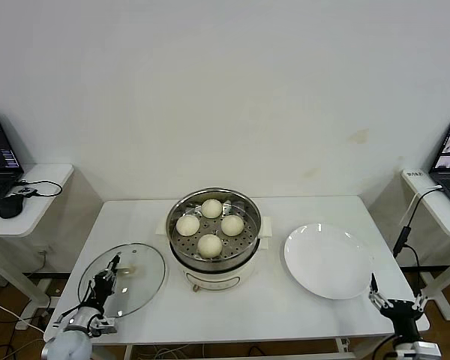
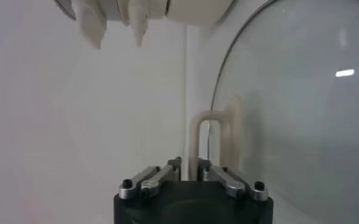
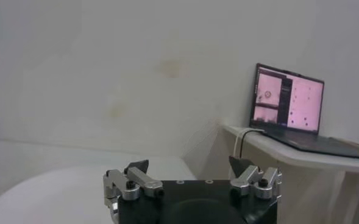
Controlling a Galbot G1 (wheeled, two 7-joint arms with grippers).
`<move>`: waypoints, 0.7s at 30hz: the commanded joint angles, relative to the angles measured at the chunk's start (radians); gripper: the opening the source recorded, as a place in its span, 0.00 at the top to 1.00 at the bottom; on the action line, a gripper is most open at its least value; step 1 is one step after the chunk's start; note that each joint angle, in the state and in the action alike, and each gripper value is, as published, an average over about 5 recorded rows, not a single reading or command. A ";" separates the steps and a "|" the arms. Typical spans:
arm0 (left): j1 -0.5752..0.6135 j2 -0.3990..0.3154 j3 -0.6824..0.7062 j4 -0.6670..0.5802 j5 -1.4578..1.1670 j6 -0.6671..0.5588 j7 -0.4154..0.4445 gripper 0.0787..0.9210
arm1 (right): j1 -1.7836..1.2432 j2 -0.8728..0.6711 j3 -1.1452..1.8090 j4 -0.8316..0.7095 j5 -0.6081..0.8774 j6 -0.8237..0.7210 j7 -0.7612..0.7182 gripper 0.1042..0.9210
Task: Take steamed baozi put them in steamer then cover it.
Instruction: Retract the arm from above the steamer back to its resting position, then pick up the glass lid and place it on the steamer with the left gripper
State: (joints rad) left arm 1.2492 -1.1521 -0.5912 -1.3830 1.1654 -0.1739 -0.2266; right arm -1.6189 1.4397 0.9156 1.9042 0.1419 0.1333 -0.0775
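Work over the table (image 1: 300, 307) from near left toward centre. Treat the steamer (image 1: 256, 225), standing mid-table, as the target: open on top, nothing over it yet. Leave the plate (image 1: 328, 262), right of the steamer and bare, alone. Lift the lid (image 1: 146, 285), lying flat at the near left, well apart from the steamer. Count four baozi (image 1: 209, 244) already on the tray inside, so only the covering appears left to do.

Rely on the left gripper (image 1: 109, 276), clenched on the lid's handle (image 1: 127, 268), its fingers pinched around one leg of that arch in the left wrist view. Judge the hold to be narrow and off to one side, so expect the glass to tip or swing.

- Raise straight up first, slowly, until the rim clears the table.
- Keep the lid level; stop and regrip if it sags.
- Carry right and slightly far, high enough to pass over the steamer's rim.
- Centre above the baozi before lowering, then set down evenly so the metal rim seats all round.
- Release only once seated.

Keep the right gripper (image 1: 394, 304) parked at the near right edge by the plate, jaws spread and holding nothing.
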 commanded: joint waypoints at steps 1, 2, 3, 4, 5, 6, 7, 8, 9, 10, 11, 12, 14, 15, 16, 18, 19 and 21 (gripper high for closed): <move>0.072 0.021 -0.050 -0.187 -0.031 0.053 -0.003 0.93 | -0.007 0.003 -0.043 0.031 0.011 -0.009 -0.004 0.12; 0.083 0.025 -0.062 -0.214 -0.034 0.063 0.004 0.93 | -0.010 0.003 -0.049 0.036 0.011 -0.010 -0.004 0.12; 0.095 0.030 -0.076 -0.243 -0.035 0.074 0.015 0.93 | -0.012 0.003 -0.054 0.040 0.011 -0.012 -0.005 0.12; 0.109 0.037 -0.094 -0.277 -0.035 0.085 0.028 0.93 | -0.016 0.003 -0.060 0.045 0.012 -0.013 -0.006 0.12; 0.122 0.043 -0.111 -0.308 -0.036 0.095 0.045 0.93 | -0.018 0.003 -0.064 0.049 0.010 -0.013 -0.006 0.12; 0.134 0.052 -0.128 -0.340 -0.038 0.106 0.063 0.93 | -0.021 0.003 -0.068 0.052 0.006 -0.013 -0.007 0.12; 0.146 0.062 -0.145 -0.373 -0.041 0.116 0.084 0.93 | -0.023 0.003 -0.071 0.054 0.002 -0.012 -0.008 0.12; 0.154 0.072 -0.161 -0.401 -0.043 0.124 0.105 0.93 | -0.025 0.002 -0.074 0.056 -0.004 -0.012 -0.009 0.12; 0.160 0.082 -0.175 -0.425 -0.045 0.131 0.126 0.93 | -0.026 0.001 -0.076 0.057 -0.009 -0.011 -0.009 0.12; 0.163 0.093 -0.189 -0.445 -0.047 0.136 0.144 0.93 | -0.028 0.000 -0.078 0.057 -0.014 -0.011 -0.010 0.12; 0.163 0.104 -0.203 -0.460 -0.052 0.140 0.162 0.93 | -0.029 -0.001 -0.081 0.057 -0.019 -0.010 -0.011 0.12; 0.162 0.115 -0.215 -0.471 -0.058 0.144 0.178 0.93 | -0.031 -0.002 -0.083 0.057 -0.022 -0.009 -0.012 0.12; 0.155 0.138 -0.231 -0.489 -0.079 0.153 0.203 0.93 | -0.036 -0.002 -0.089 0.057 -0.031 -0.007 -0.013 0.12; 0.153 0.151 -0.234 -0.500 -0.095 0.159 0.215 0.93 | -0.038 -0.002 -0.092 0.057 -0.037 -0.006 -0.013 0.12; 0.152 0.162 -0.233 -0.512 -0.112 0.167 0.228 0.93 | -0.041 -0.001 -0.096 0.058 -0.044 -0.004 -0.014 0.12; 0.147 0.184 -0.218 -0.544 -0.138 0.187 0.251 0.93 | -0.045 0.002 -0.103 0.057 -0.060 0.000 -0.015 0.12; 0.143 0.192 -0.204 -0.560 -0.146 0.199 0.260 0.93 | -0.047 0.004 -0.108 0.056 -0.070 0.003 -0.016 0.12; 0.126 0.204 -0.158 -0.591 -0.146 0.229 0.275 0.93 | -0.048 0.009 -0.118 0.051 -0.096 0.010 -0.020 0.12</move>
State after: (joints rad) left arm 1.3711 -1.0380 -0.7554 -1.7723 1.0881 -0.0369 -0.0745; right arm -1.6589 1.4436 0.8282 1.9531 0.1027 0.1356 -0.0938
